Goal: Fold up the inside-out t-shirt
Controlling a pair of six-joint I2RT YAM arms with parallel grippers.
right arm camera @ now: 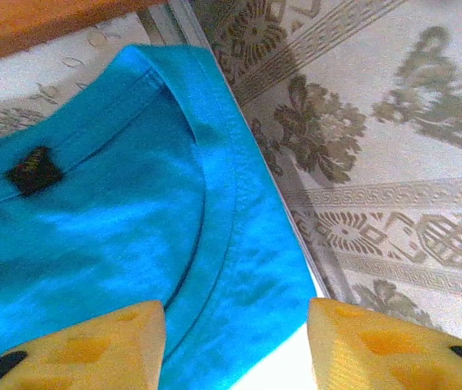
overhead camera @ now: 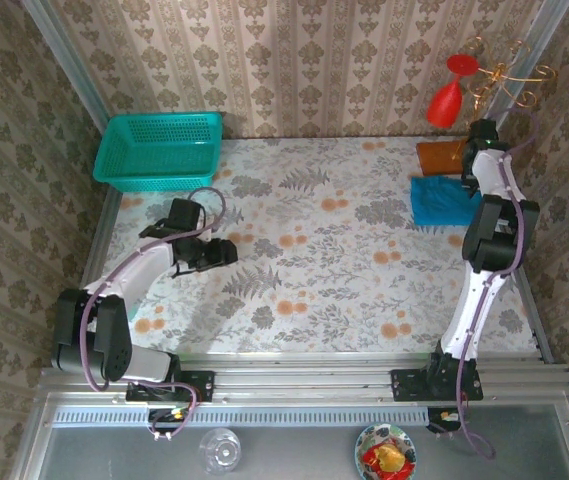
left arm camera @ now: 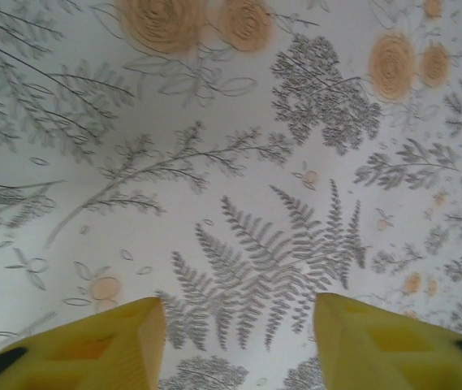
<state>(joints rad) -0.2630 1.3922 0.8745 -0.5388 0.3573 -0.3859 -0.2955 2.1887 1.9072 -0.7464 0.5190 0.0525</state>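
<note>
The inside-out t-shirt lies as a small teal-blue folded square at the table's far right edge. In the right wrist view its neckline and a small black tag face up on the t-shirt. My right gripper hangs just above the shirt's collar corner, open, with nothing between its yellow fingers. My left gripper is over the left-middle of the table, far from the shirt. In the left wrist view the left gripper is open over bare flowered tablecloth.
A teal mesh basket stands at the back left. An orange-brown wooden board lies just behind the shirt. A red goblet hangs on a gold rack at the back right. The patterned side wall runs right beside the shirt.
</note>
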